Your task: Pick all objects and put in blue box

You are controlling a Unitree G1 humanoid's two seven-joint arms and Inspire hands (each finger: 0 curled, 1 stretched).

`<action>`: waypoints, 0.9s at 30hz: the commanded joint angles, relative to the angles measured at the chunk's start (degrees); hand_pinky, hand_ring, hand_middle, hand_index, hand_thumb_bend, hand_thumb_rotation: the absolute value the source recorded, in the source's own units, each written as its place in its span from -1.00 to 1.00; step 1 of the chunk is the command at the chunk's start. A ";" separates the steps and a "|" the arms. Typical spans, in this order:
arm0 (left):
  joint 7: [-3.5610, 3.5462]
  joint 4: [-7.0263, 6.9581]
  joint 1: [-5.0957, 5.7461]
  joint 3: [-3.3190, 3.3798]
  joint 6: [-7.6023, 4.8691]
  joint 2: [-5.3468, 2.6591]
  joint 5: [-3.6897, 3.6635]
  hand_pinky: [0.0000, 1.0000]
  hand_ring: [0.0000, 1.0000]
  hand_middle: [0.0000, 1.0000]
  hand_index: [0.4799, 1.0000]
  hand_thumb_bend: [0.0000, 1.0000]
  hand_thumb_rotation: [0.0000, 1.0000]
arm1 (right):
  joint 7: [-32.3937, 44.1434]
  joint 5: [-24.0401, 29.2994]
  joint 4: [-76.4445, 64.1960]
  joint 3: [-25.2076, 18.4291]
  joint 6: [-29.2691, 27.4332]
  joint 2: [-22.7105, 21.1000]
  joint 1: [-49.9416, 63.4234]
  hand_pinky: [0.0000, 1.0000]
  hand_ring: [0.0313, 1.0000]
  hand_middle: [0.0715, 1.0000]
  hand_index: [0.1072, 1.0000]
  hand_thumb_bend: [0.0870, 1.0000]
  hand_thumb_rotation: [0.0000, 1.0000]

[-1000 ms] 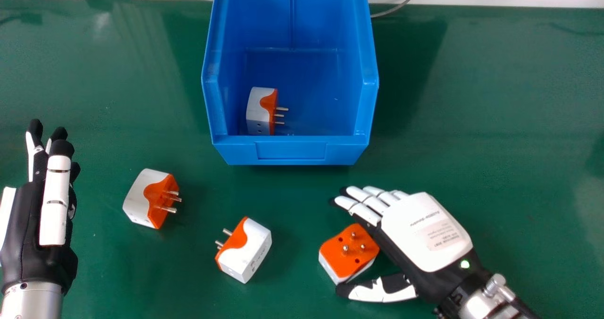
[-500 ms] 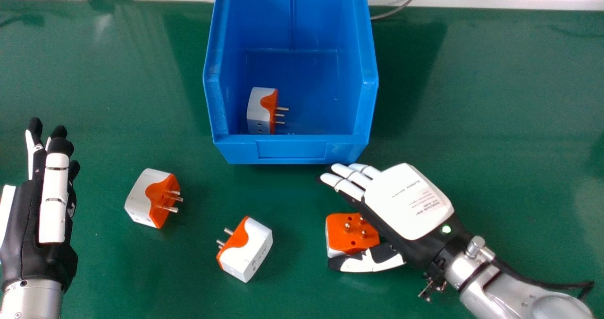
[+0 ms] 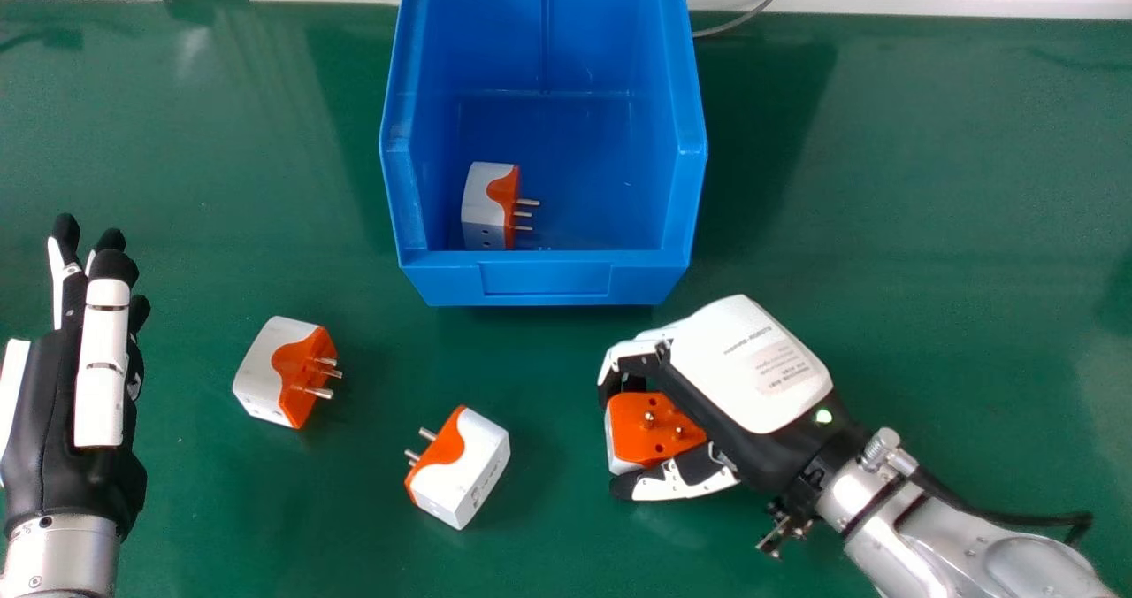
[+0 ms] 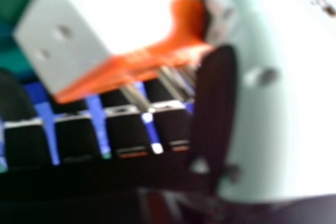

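The right hand (image 3: pixel 752 364) has curled its previously straight fingers round an orange-and-white plug adapter (image 3: pixel 650 428) outside the blue storage bin (image 3: pixel 544 281); the clasp is still tightening, though partly hidden, so finishing the grip comes next.

From my head, the one camera looks forward and down at the counter (image 3: pixel 911 191) from the near side of the blue box (image 3: pixel 545 281), and sees into this box from above. It is placed well back, so its view is wide. The other camera is at my right robot hand (image 3: pixel 752 364), by the near right corner of the box. It faces my own fingers (image 4: pixel 127 136) and thumb (image 4: pixel 273 124) from very close. Both views share this robot hand and the plug adapter (image 3: pixel 653 434) within it.
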 commanded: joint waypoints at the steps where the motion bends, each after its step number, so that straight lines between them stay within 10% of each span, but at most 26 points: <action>1: 0.11 -1.12 -0.32 0.30 -0.17 0.93 0.14 1.00 1.00 1.00 0.95 -0.09 0.88 | 3.26 -0.32 1.49 0.00 1.96 -1.70 2.18 -0.76 -0.74 -0.68 -0.19 -0.13 -0.68; 27: 0.79 -2.82 0.21 -0.15 0.78 0.53 0.49 1.00 1.00 1.00 0.96 -0.07 0.83 | 18.35 9.43 -37.41 -10.17 3.75 -0.29 18.87 -0.80 -0.80 -0.74 -0.19 -0.13 -0.69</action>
